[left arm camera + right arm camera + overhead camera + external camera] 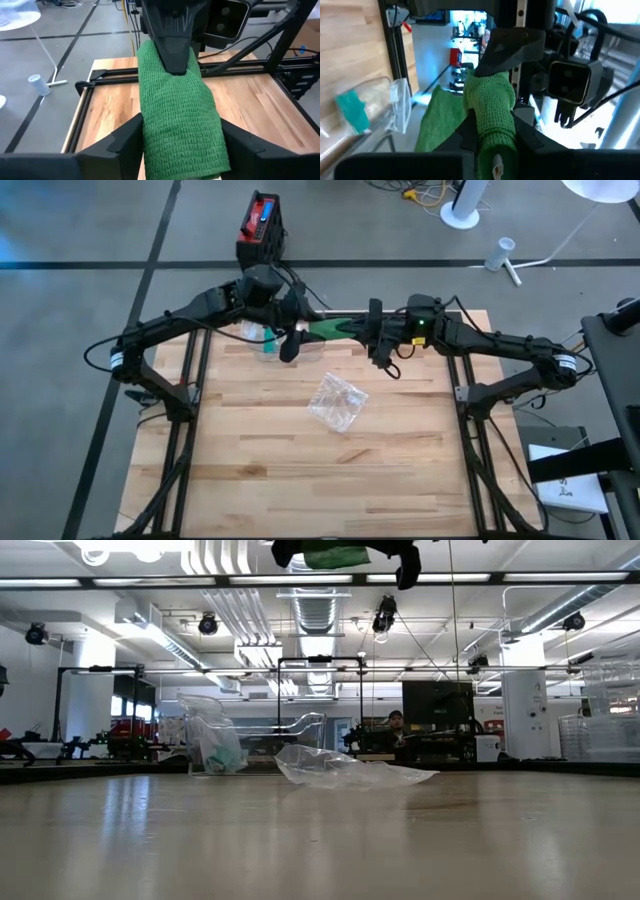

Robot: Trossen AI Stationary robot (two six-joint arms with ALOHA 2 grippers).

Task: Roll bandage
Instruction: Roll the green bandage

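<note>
Here you have both arms raised above the far edge of the wooden table (300,470), meeting near its middle with the green bandage (330,329) stretched between them. Your left gripper (297,330) sits on the left end of the bandage; in its wrist view the green weave (180,125) fills the gap between its two dark fingers (125,142), which stand on either side of the cloth, and you cannot tell from the pictures whether they press it or merely flank it. Your right gripper (372,330) holds the other end: in its wrist view the bandage (492,115) runs up between its fingers (467,132), pinched tight, with a looser green flap hanging beside it. From the low view you see only the green cloth (335,555) and dark gripper parts at the very top, well clear of the tabletop.

On the table below the left gripper stands a clear plastic container (265,340) with something teal inside; the low view shows it (215,745) left of centre. Nearer to you, around the table's middle, lies a crumpled clear plastic wrapper (336,401), apart from the container. A red and black box (260,225) sits on the floor beyond the table's far edge.
</note>
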